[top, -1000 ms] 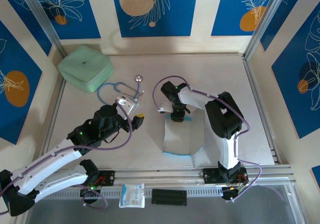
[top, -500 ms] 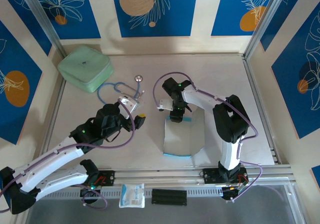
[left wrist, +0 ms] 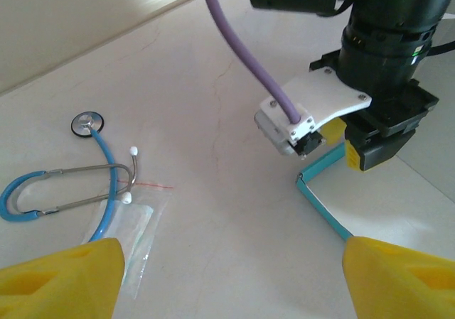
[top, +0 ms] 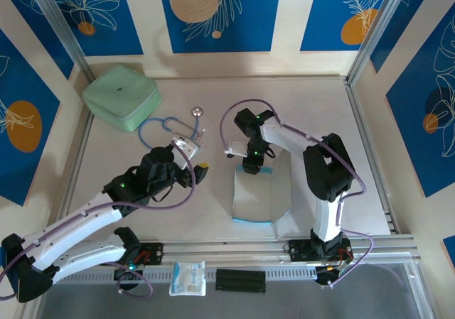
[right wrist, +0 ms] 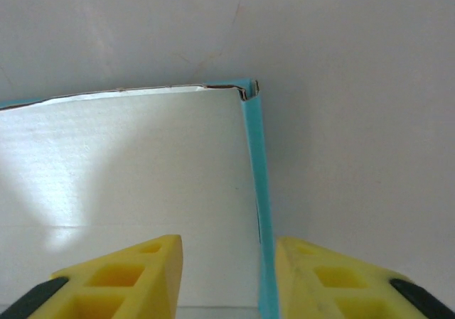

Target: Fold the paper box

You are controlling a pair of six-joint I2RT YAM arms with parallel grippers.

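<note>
Two end effectors share one tabletop [top: 334,120]. At the upper left of the overhead frame lies a mint-green case [top: 121,96], and right of it is a stethoscope [top: 174,126]. The left wrist view shows a clear packet [left wrist: 135,237] just beside its tubing.

Left of centre, the left end effector [top: 197,168] hangs with its jaws spread wide, holding nothing and well apart from the card.

Right of centre, the paper box [top: 261,195] lies unfolded with its white face up. Teal shows along its upper and lower edges.

At the upper edge of the box, the right end effector [top: 253,164] points down. In its wrist view the jaws stand narrowly apart, astride a teal edge strip [right wrist: 257,177] that runs close to the right-hand finger [right wrist: 320,276]. Whether a pad touches the strip cannot be told.

The step in hand is probably pinching this strip to raise a wall. It would be done best by:
- closing squarely across the strip, near the crease;
- swinging the strip about the crease line rather than pulling, since thin card will likely slide or buckle;
- resting the idle left end effector on the white panel as an anchor.
</note>
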